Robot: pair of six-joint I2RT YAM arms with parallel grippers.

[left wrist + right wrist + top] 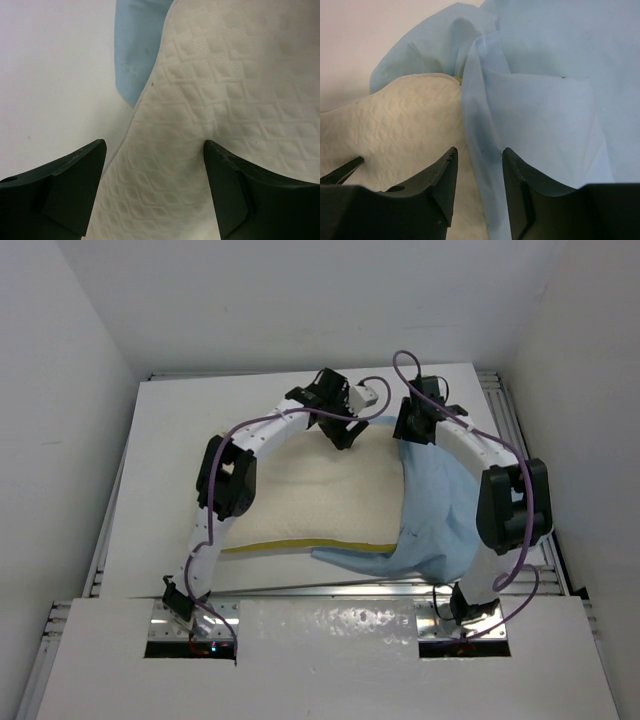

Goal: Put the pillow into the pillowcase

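Top external view: the pillow (310, 500) lies flat across the white surface (165, 430), its right end tucked inside the light blue pillowcase (440, 515) and most of it bare. The left claw (155, 146) hangs spread wide over the pillow's far edge, pinching nothing. The right claw (480, 152) has its jaws narrow around a fold of the pillowcase's open hem; whether they truly bite the cloth I cannot tell. To do this step well, the right claw should grip only the hem's upper layer and lift it to hold the mouth open. The left should push the pillow rightwards, so the cloth slides over instead of bunching.
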